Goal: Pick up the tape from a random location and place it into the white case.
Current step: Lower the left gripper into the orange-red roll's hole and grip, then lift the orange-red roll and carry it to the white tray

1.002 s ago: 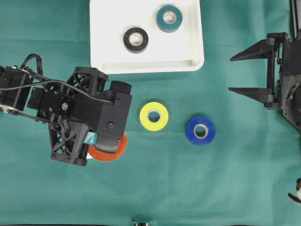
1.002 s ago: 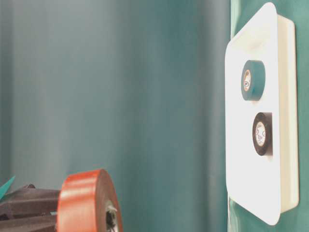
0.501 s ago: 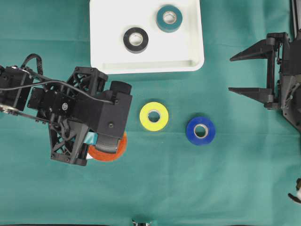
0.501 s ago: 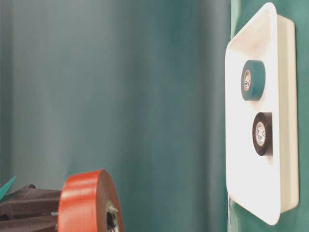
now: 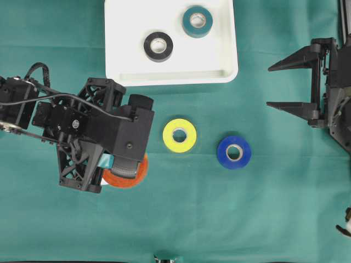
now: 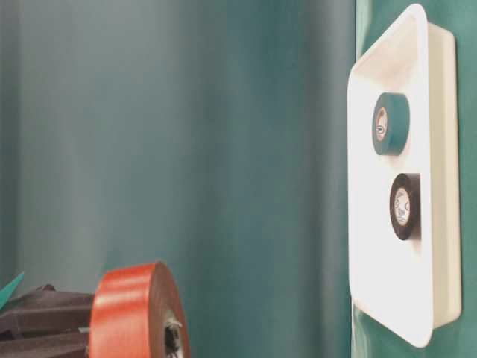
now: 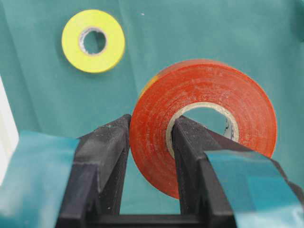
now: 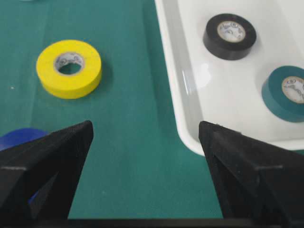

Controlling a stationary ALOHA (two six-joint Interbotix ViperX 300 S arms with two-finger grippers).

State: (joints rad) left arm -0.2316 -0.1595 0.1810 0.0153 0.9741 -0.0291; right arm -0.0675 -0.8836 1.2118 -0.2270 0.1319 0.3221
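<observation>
My left gripper [image 7: 152, 121] is shut on an orange tape roll [image 7: 209, 90], with one finger inside its hole and the other against its outer side. The roll sits tilted in the grip. In the overhead view it peeks out from under the left wrist [image 5: 131, 176], at the lower left of the green cloth. The white case [image 5: 170, 76] lies at the top centre, well away from it. A black roll [image 5: 158, 46] and a teal roll [image 5: 197, 21] lie inside it. My right gripper [image 5: 270, 86] stands open at the right edge with nothing between its fingers.
A yellow roll [image 5: 180, 135] and a blue roll [image 5: 234, 152] lie flat on the green cloth between the two arms, below the case. The left arm's black body [image 5: 98, 129] covers the cloth left of the yellow roll.
</observation>
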